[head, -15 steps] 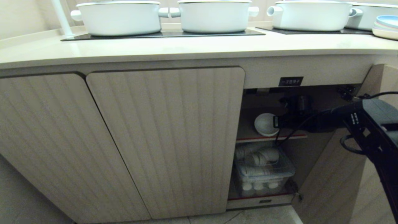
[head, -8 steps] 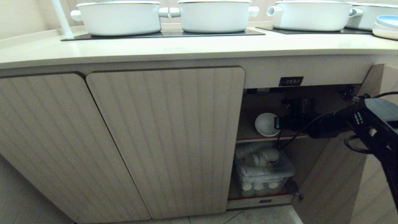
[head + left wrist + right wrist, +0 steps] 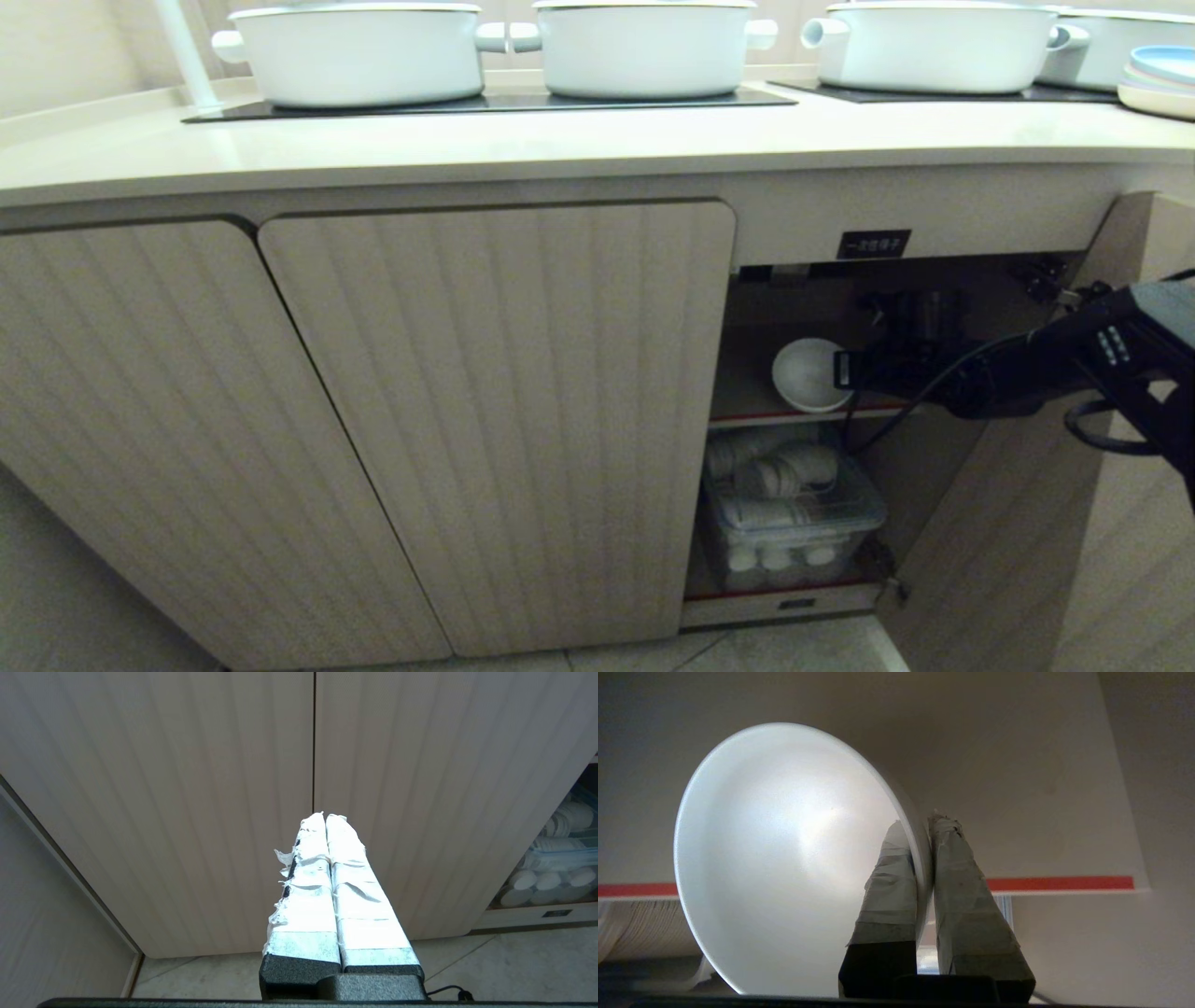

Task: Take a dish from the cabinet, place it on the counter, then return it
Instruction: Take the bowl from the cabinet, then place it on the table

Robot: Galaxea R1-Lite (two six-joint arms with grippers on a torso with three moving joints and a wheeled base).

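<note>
The dish [image 3: 805, 375], a small white bowl, is tipped on its side just above the upper shelf [image 3: 747, 417] inside the open part of the cabinet [image 3: 495, 420]. My right gripper [image 3: 845, 369] reaches in from the right and is shut on the dish's rim. In the right wrist view one taped finger lies inside the dish [image 3: 784, 858] and the other outside, with the right gripper [image 3: 922, 826] pinching the wall. My left gripper [image 3: 325, 816] is shut and empty, parked low in front of the closed fluted doors. The counter [image 3: 560, 140] runs above.
Large white lidded pots [image 3: 359, 51] stand on black cooktop panels [image 3: 485, 103]. Pastel plates [image 3: 1162, 79] are stacked at the far right. A clear bin [image 3: 794, 523] of white dishes fills the lower shelf. The open door [image 3: 1008, 523] stands to the right under my arm.
My right arm has drawn back a little to the right, and the dish has come with it, still gripped by its rim. The left arm has not moved.
</note>
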